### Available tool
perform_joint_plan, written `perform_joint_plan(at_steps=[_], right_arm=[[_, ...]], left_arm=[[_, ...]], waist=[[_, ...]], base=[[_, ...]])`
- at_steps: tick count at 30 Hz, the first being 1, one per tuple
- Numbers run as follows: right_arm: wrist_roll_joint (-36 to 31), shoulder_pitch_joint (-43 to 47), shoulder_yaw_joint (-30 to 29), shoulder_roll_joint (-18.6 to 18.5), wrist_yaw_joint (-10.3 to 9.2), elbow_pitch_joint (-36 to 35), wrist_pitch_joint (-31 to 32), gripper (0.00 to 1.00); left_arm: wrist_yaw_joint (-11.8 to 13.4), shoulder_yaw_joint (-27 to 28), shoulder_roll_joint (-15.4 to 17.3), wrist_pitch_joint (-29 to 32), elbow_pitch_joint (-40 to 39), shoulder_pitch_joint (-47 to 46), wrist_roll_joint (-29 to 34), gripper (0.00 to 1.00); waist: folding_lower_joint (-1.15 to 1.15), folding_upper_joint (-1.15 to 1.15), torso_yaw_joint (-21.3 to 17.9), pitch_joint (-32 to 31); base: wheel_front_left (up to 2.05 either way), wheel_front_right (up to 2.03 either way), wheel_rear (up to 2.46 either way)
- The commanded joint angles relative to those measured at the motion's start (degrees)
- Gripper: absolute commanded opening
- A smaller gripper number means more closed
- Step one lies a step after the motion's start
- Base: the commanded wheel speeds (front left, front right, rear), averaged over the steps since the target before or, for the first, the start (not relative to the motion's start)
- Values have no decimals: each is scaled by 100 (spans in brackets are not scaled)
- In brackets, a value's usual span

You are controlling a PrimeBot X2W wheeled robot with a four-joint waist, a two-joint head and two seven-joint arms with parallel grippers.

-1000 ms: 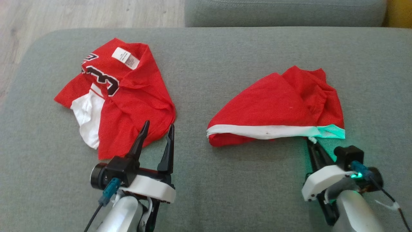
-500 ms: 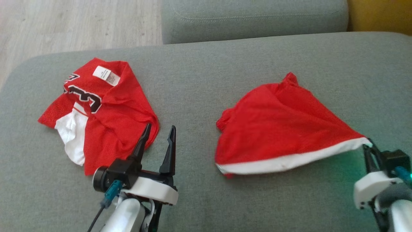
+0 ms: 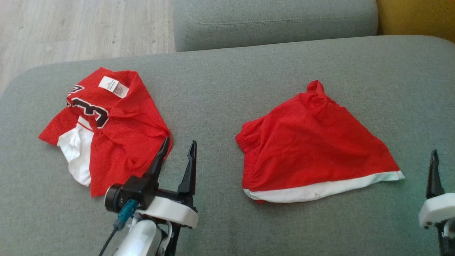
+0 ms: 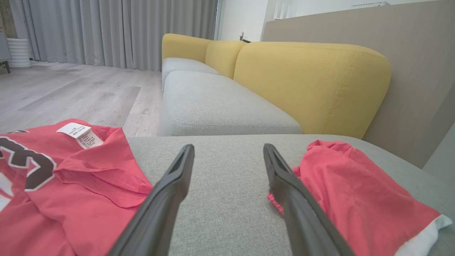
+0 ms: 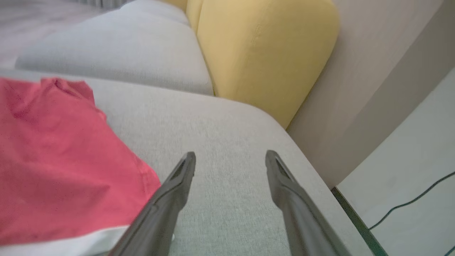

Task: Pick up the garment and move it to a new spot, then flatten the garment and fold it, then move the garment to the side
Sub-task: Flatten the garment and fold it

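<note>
The garment [image 3: 312, 145], red with a white hem, lies partly spread on the grey sofa cushion [image 3: 220, 92]. It also shows in the left wrist view [image 4: 348, 192] and the right wrist view [image 5: 53, 160]. My right gripper [image 5: 230, 160] is open and empty, just right of the garment's white-hemmed corner; one of its fingers [image 3: 433, 174] shows at the head view's right edge. My left gripper [image 3: 179, 142] is open with nothing between its fingers [image 4: 228, 147], hovering over bare cushion between the garment and a red jersey.
A crumpled red jersey [image 3: 117, 124] with white panel, black lettering and a label lies at the cushion's left. A second grey cushion [image 3: 273, 17] and a yellow backrest [image 4: 305, 78] stand beyond. Wooden floor [image 3: 71, 28] is at the far left; the cushion's edge drops off on the right [image 5: 320, 185].
My right gripper has opened and let go of the garment's white-hemmed corner after pulling it rightwards; the garment now lies partly bunched. The left gripper is unchanged. The camera has shifted.
</note>
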Motion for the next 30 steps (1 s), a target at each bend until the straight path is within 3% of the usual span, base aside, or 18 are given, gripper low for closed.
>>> perform_joint_plan(at_steps=[1,5,11,13,14,17,24,30], right_arm=[[88,-112,69,21,-4,-313,-233,100],[732,-127,264,271,-4,-612,-772,100],[1570,-1,848,316,-4,-744,-1185,100],[1641,27,883,317,-4,-701,-1238,100],[1657,36,876,317,-4,-643,-1272,100],[1697,8,795,318,-4,-558,-1307,100],[1706,-94,742,318,-4,-402,-1350,100],[1726,-177,798,319,-4,-344,-1369,100]], left_arm=[[-26,209,-1,-55,-160,-85,68,100],[-52,191,-13,-55,-143,-66,84,100],[-219,36,-82,27,-55,-24,-102,100],[-394,-82,-119,241,15,21,-332,100],[-599,-287,-152,593,66,77,-662,100],[-758,-668,-171,1057,72,101,-987,100],[-838,-1398,-65,1672,163,-38,-1232,100],[-840,-1537,5,1673,442,-316,-1288,100]], waist=[[0,0,-9,-11],[0,0,-50,-37],[0,0,-122,21],[0,0,-125,37],[0,0,-126,49],[0,0,-130,68],[0,0,-192,136],[0,0,-321,275]], base=[[0,0,0],[0,0,0],[0,0,0],[0,0,0],[0,0,0],[0,0,0],[0,0,0],[0,0,0]])
